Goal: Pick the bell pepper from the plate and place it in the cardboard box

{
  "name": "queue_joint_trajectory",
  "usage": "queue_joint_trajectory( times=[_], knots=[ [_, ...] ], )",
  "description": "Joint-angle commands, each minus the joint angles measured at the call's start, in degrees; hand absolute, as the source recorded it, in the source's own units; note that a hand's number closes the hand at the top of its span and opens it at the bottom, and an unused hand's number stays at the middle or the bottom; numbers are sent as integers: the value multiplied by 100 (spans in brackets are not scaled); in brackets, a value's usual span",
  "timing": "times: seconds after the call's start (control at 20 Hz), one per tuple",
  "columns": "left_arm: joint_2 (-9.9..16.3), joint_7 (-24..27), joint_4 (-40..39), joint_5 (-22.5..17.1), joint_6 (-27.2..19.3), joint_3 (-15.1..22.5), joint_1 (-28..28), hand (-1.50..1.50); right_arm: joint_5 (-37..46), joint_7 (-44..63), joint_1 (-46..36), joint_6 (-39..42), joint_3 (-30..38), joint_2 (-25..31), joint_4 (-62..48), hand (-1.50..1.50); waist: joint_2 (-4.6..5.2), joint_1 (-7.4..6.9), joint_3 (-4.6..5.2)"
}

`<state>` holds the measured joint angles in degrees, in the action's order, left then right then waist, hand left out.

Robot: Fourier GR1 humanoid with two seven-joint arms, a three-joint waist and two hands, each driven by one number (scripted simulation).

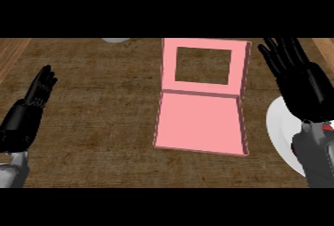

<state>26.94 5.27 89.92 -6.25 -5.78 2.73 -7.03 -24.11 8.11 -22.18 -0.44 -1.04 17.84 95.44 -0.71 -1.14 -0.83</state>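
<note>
Head view, looking steeply down on a dark wooden counter (91, 110). At the left edge of the frame the left hand (40, 90) rests open, fingers straight, together and pointing up, holding nothing. In the middle lies the box (199, 121), pink, open-topped, its flap with a square cut-out folded back toward the top of the frame; nothing is inside it. At the right edge a white plate (279, 132) shows as a curved sliver, mostly covered by the right forearm. The right hand (303, 84) is above it, fingers straight and slightly spread, holding nothing. A small red-and-white patch beside the wrist may be the pepper (327, 127), but too little shows to judge its shape. The task appears to be at its start: the pepper is not yet grasped. Next, the right hand likely needs to come down over the plate and curl around it.
</note>
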Motion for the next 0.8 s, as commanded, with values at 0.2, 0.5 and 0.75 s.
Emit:
queue_joint_trajectory(
  times=[0.2,0.5,0.75],
  knots=[
    [-159,-515,-224,410,-499,46,616,0,-1162,-1476,260,2737,829,1002,17,-150,90,113,50],
    [-586,-979,-84,568,-716,478,651,0,678,-3266,973,2313,1599,1403,-1792,-150,157,56,45],
    [-643,-1032,-262,698,-687,532,486,0,1447,-5098,624,3146,1726,1945,-3328,-150,154,-41,56]
  ],
)
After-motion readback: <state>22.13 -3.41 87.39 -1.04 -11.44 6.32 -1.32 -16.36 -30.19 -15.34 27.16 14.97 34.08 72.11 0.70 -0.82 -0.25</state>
